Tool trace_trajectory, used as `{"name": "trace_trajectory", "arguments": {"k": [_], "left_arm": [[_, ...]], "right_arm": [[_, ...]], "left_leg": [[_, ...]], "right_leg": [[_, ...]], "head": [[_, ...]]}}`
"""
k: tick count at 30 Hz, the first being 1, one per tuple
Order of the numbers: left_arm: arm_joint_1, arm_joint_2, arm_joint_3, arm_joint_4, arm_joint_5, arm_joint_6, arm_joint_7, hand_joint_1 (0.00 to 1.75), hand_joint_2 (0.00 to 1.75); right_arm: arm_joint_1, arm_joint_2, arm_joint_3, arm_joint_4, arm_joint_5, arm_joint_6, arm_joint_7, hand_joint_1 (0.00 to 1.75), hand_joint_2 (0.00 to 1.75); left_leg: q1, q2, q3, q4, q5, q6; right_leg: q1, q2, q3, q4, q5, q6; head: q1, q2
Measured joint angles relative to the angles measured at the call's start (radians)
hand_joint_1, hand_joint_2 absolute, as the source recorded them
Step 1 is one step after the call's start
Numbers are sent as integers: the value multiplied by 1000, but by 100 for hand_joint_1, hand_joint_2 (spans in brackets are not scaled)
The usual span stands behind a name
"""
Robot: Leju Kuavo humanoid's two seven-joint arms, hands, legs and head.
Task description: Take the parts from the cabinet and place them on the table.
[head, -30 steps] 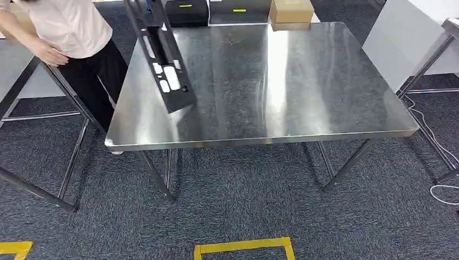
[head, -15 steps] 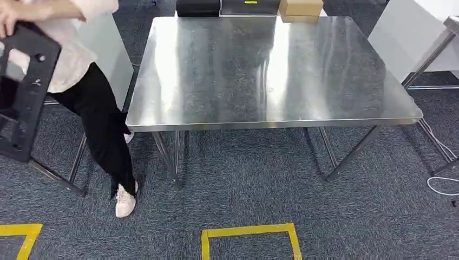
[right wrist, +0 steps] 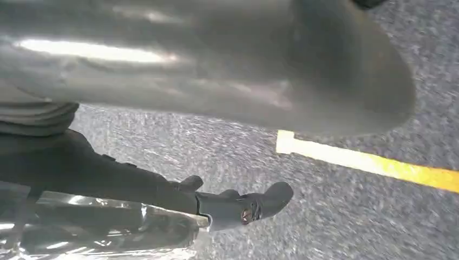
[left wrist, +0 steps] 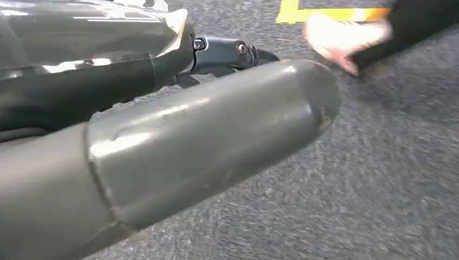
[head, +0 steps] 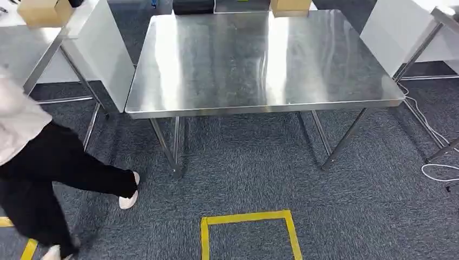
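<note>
the steel table (head: 260, 59) stands straight ahead across the carpet, its top bare of parts, with a person (head: 38, 162) walking off at the left and a yellow tape square (head: 249, 233) on the floor nearer the robot. no cabinet or part is anywhere i can spot, so which arm is nearer one can't be told. both arms hang floorward: the left hand (left wrist: 178, 135) and right hand (right wrist: 216, 81) hold nothing, fingers loosely extended.

Person (head: 38, 162) at near left cut off by the frame edge, blurred. Far boxes (head: 290, 5) cropped. Left hand (left wrist: 162, 135) open, empty.
</note>
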Motion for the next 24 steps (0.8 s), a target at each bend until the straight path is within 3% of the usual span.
{"name": "trace_trajectory", "arguments": {"k": [1, 2, 3, 6, 7, 8, 9, 11, 12, 13, 14, 15, 16, 17, 18, 19, 20, 22, 23, 24], "left_arm": [[0, 1, 0, 0, 0, 0, 0, 0, 0], [-1, 2, 0, 0, -2, -1, -1, 0, 0], [-4, 2, 0, 0, -4, -2, -1, 0, 0], [-3, 3, 0, 0, -9, -2, -3, 0, 0], [-3, 3, 0, 0, -10, -2, -3, 0, 0], [-3, 2, 0, 0, -10, -2, -3, 0, 0], [-4, 1, 0, 0, -11, -2, -3, 0, 0], [-4, 2, 0, 0, -11, -2, -3, 0, 0], [-4, 2, 0, 0, -11, -2, -3, 0, 0], [-4, 2, 0, 0, -12, -2, -3, 0, 0], [-4, 2, 0, 0, -12, -2, -3, 0, 0], [-4, 2, 0, 0, -12, -2, -3, 0, 0], [-4, 1, 0, 0, -12, -2, -2, 0, 0], [-4, 0, 0, 0, -12, -2, -2, 0, 0], [-5, 0, 0, 0, -12, -2, -2, 0, 0], [-5, 0, 0, 0, -13, -2, -2, 0, 0], [-5, 0, 0, 0, -13, -2, -2, 0, 0], [-5, 0, 0, 0, -15, -2, -2, 0, 0], [-3, 1, 0, 0, -15, -2, -2, 0, 0], [-1, 2, 0, 0, -15, -2, -2, 0, 0]], "right_arm": [[0, 0, 0, 0, 0, 0, 1, 0, 0], [-1, 0, 0, 0, -2, 0, 1, 0, 0], [-1, 0, 0, 0, -3, 0, 1, 0, 0], [-2, 1, 0, 0, -8, -1, 1, 0, 0], [0, 1, 0, 0, -8, -2, 1, 0, 0], [1, 1, 0, 0, -8, -2, 2, 0, 0], [1, -1, 0, 0, -8, -2, 3, 0, 0], [1, 1, 0, 0, -9, -2, 4, 0, 0], [2, 1, 0, 0, -9, -2, 5, 0, 0], [3, 1, 0, 0, -9, -2, 6, 0, 0], [3, 1, 0, 0, -9, -2, 7, 0, 0], [3, 0, 0, 0, -9, -2, 9, 0, 0], [2, 0, 0, 0, -10, -2, 10, 0, 0], [1, -1, 0, 0, -10, -2, 10, 0, 0], [-2, -1, 0, 0, -10, -2, 10, 0, 0], [-4, -1, 0, 0, -10, -3, 10, 0, 0], [-3, 0, 0, 0, -10, -3, 10, 0, 0], [-1, 2, 0, 0, -11, -3, 10, 0, 0], [1, 2, 0, 1, -11, -3, 10, 0, 0], [0, 3, 0, 0, -11, -3, 10, 0, 0]], "left_leg": [[4, 0, 57, -75, 27, -1], [8, -1, 126, -176, 29, -2], [1, -3, 158, -227, -5, -1], [-12, -5, 138, -237, 2, 19], [-15, -5, 137, -241, 9, 30], [-7, 0, 121, -253, 26, 52], [-12, 5, 109, -254, 35, 60], [-14, 7, 84, -254, 53, 73], [-16, 9, 69, -253, 65, 74], [-16, 9, 55, -252, 76, 73], [-17, 9, 42, -252, 86, 72], [-17, 9, 29, -251, 97, 69], [-16, 9, 17, -251, 107, 66], [-16, 8, 10, -250, 116, 61], [-18, 7, 12, -246, 124, 54], [-22, 7, 4, -243, 134, 47], [-23, 8, 6, -248, 142, 40], [-22, 7, 3, -250, 156, 32], [-17, 7, -3, -248, 160, 27], [-14, 6, -13, -227, 116, 21]], "right_leg": [[-3, 0, -14, 8, 4, 5], [-3, 1, -25, 22, 7, 11], [1, 2, -38, 27, 11, 18], [0, 0, -50, 29, 32, 45], [2, 0, -53, 25, 38, 51], [5, 1, -67, 35, 33, 58], [-1, 5, -82, 69, -5, 51], [-1, 7, -127, 201, -108, 33], [-2, 9, -149, 284, -150, 33], [-2, 10, -152, 327, -157, 42], [-3, 10, -136, 330, -144, 53], [-3, 10, -98, 292, -114, 66], [-4, 10, -41, 217, -81, 77], [-7, 10, 23, 126, -64, 80], [-9, 12, 84, 34, -79, 73], [3, 17, 119, -30, -94, 61], [6, 17, 95, -25, -90, 54], [6, 17, 88, -18, -82, 41], [-11, 14, 82, -21, -72, 25], [-9, 11, 73, -20, -62, 16]], "head": [[0, 0], [-1, 0], [-2, 0], [1, 0], [2, 0], [2, 0], [1, 0], [11, 0], [9, 0], [12, 0], [10, 0], [12, 0], [11, 0], [12, 0], [13, 0], [13, 0], [12, 0], [11, 0], [11, 0], [9, 0]]}}
